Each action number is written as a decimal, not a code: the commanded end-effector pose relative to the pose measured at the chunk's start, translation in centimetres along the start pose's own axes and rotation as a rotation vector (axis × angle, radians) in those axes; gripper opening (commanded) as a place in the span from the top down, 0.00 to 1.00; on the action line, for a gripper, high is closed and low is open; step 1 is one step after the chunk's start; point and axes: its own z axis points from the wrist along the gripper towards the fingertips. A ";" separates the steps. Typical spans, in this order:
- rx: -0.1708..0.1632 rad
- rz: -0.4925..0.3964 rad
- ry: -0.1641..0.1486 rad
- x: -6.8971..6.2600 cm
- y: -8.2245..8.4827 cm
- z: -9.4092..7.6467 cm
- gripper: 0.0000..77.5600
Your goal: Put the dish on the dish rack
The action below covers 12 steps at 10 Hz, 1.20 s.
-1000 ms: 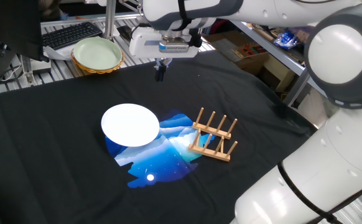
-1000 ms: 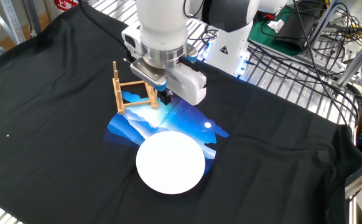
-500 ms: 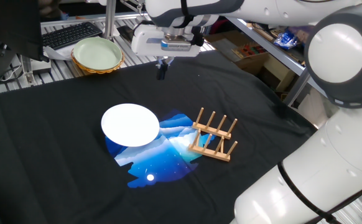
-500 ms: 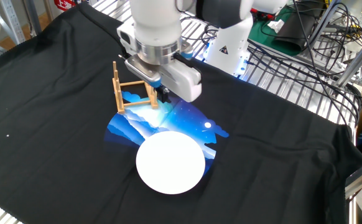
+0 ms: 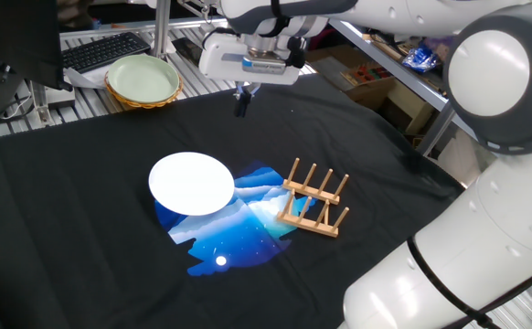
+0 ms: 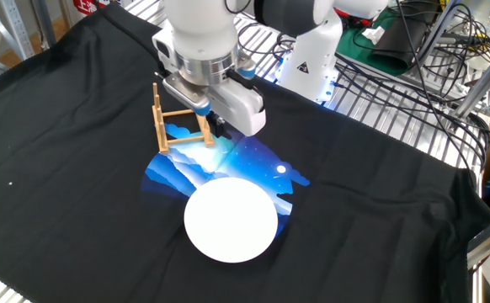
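The white round dish lies flat on the black cloth, half over a blue print; it also shows in the other fixed view. The small wooden dish rack stands upright to the right of the dish, and behind it in the other fixed view. My gripper hangs in the air, pointing down, well above the cloth and apart from both dish and rack. Its fingers look closed together and hold nothing. In the other fixed view the gripper shows next to the rack.
A pale green bowl with a woven rim sits at the far edge by a keyboard. The blue print marks the cloth between dish and rack. Wire shelving and cables border the table.
My gripper has barely moved. The dish and the rack have not moved.
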 end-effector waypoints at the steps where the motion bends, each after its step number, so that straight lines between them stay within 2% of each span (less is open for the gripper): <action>1: -0.027 0.021 0.004 0.0 -0.1 0.0 1.00; 4: -0.044 0.032 0.000 0.2 -0.4 0.2 1.00; 5: -0.062 0.032 -0.009 0.2 -0.5 0.6 1.00; 6: -0.080 0.035 -0.025 0.3 -0.8 1.2 1.00; 9: -0.113 0.025 -0.045 0.6 -1.9 3.3 1.00; 11: -0.138 0.033 -0.045 0.7 -2.1 3.5 1.00; 12: -0.138 0.033 -0.045 0.7 -2.1 3.5 1.00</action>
